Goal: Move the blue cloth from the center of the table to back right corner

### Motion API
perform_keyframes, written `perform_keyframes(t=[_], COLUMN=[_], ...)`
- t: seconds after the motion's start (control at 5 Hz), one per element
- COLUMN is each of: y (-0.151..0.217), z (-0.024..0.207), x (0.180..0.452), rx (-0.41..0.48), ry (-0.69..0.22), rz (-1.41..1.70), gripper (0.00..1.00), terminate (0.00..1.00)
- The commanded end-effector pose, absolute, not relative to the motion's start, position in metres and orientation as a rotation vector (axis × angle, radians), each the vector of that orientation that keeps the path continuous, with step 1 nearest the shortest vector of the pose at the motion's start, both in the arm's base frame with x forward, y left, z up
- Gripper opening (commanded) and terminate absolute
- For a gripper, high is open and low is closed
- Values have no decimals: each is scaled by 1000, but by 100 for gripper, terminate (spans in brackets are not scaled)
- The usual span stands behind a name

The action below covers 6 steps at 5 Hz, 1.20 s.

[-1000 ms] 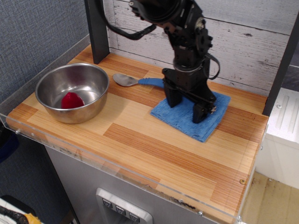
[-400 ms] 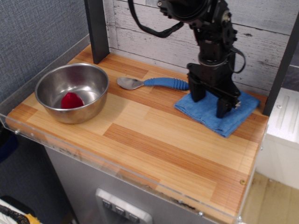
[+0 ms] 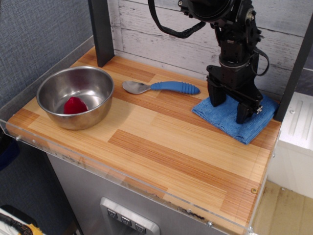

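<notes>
The blue cloth (image 3: 234, 126) lies flat on the striped wooden table (image 3: 161, 147) at its back right corner, beside the whitewashed plank wall and the dark upright post (image 3: 295, 68). My gripper (image 3: 230, 108) stands upright on the cloth. Its two black fingers (image 3: 216, 96) are spread apart, with both tips pressed down on the cloth's top. No fold is pinched between them.
A spoon (image 3: 164, 87) with a ribbed blue handle lies at the back middle, just left of the cloth. A steel bowl (image 3: 55, 82) holding a red object (image 3: 75, 105) stands at the left. A second dark post (image 3: 101, 32) stands at the back left. A clear acrylic rim (image 3: 146, 188) edges the table front.
My gripper has slid the blue cloth from the table's middle right toward the back right corner. The spoon's handle, earlier partly hidden behind the gripper, is now in full view.
</notes>
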<state>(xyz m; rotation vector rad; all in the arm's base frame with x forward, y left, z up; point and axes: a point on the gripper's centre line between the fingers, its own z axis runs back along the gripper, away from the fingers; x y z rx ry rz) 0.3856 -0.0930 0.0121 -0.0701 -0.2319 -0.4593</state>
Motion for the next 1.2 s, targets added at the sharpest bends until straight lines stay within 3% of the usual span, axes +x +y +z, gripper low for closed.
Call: perform_keyframes(t=[0.0,0.8,1.0], y=[-103,-85,-85], z=[35,121,121], x=[385,377,377], rx=[-104,-49,-49], ry=[-230,-370,-370], rz=[-470,-380,-380], gripper=[100,100,100], terminate=[0,0,0])
